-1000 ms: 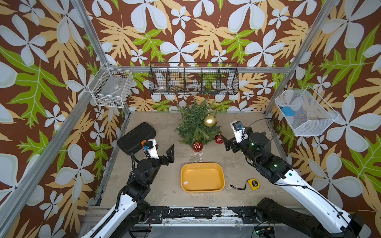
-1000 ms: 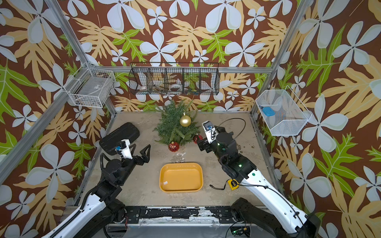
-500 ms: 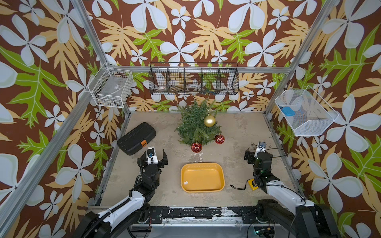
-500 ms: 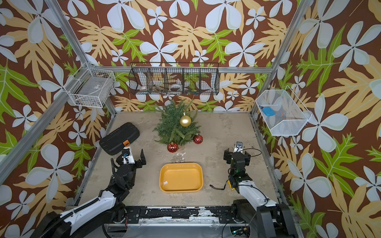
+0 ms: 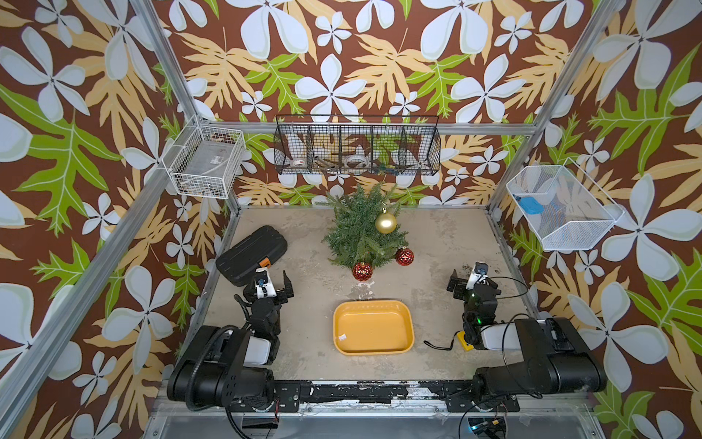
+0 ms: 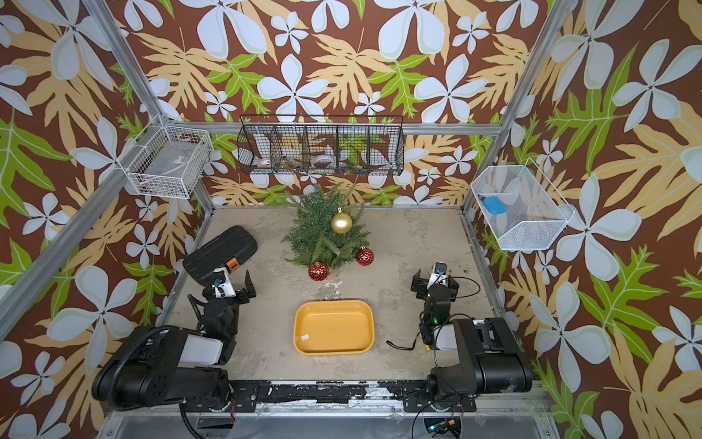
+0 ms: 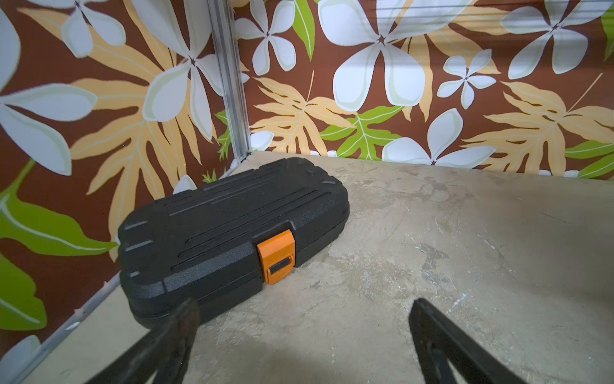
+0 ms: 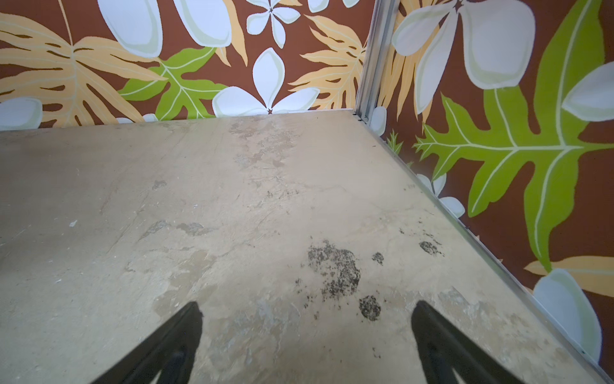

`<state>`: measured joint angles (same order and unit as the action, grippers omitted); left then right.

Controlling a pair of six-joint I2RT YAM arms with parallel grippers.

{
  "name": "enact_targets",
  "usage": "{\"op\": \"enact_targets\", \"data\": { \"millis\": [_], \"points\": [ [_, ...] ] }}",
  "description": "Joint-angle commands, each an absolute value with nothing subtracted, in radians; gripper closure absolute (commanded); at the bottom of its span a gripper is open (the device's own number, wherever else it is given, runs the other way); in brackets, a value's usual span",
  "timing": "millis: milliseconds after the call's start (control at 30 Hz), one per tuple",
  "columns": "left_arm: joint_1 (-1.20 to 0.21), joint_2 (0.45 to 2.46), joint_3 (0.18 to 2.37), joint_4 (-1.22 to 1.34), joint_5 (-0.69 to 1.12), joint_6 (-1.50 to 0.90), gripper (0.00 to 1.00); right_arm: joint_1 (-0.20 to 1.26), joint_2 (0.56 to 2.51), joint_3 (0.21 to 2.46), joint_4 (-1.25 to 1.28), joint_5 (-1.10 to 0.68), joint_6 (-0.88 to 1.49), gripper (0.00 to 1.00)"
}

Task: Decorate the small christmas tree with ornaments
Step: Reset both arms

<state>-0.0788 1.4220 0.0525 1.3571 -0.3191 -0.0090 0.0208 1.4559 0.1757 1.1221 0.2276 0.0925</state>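
Top views: the small christmas tree (image 5: 357,235) stands at the back centre of the surface (image 5: 437,243). The gold ornament (image 5: 386,222) hangs near its top; one red ornament (image 5: 362,271) and a second red ornament (image 5: 404,255) hang at its near fringe. The yellow tray (image 5: 373,304) lies in front of the tree, apart from it. The left gripper (image 5: 267,282) sits just beside the black case (image 5: 251,250); the right gripper (image 5: 472,280) sits opposite, well apart from the tree. Left wrist view: jaws spread wide, holding nothing, the case with its orange latch (image 7: 276,257) close ahead. Right wrist view: jaws spread wide, nothing held, only stained surface between them.
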Motion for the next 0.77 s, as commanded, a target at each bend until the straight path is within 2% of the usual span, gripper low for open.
{"op": "enact_targets", "data": {
  "millis": [0, 67, 133, 200, 733],
  "points": [
    [-0.060, 1.452, 0.106, 1.394, -0.180, -0.058, 0.00, 0.025, 1.466, 0.183, 1.228, 0.167, 0.073, 0.00],
    [-0.061, 1.456, 0.172, 1.255, -0.127, -0.034, 0.01, 0.025, 1.464, 0.181, 1.226, 0.167, 0.074, 0.00],
    [-0.061, 1.463, 0.165, 1.281, -0.124, -0.035, 0.04, 0.026, 1.464, 0.181, 1.229, 0.169, 0.073, 0.00],
    [-0.061, 1.464, 0.165, 1.288, -0.123, -0.036, 0.00, 0.029, 1.465, 0.181, 1.230, 0.171, 0.071, 0.00],
    [-0.061, 1.460, 0.156, 1.302, -0.107, -0.029, 0.00, 0.049, 1.472, 0.189, 1.227, 0.204, 0.054, 0.00]
  ]
}}
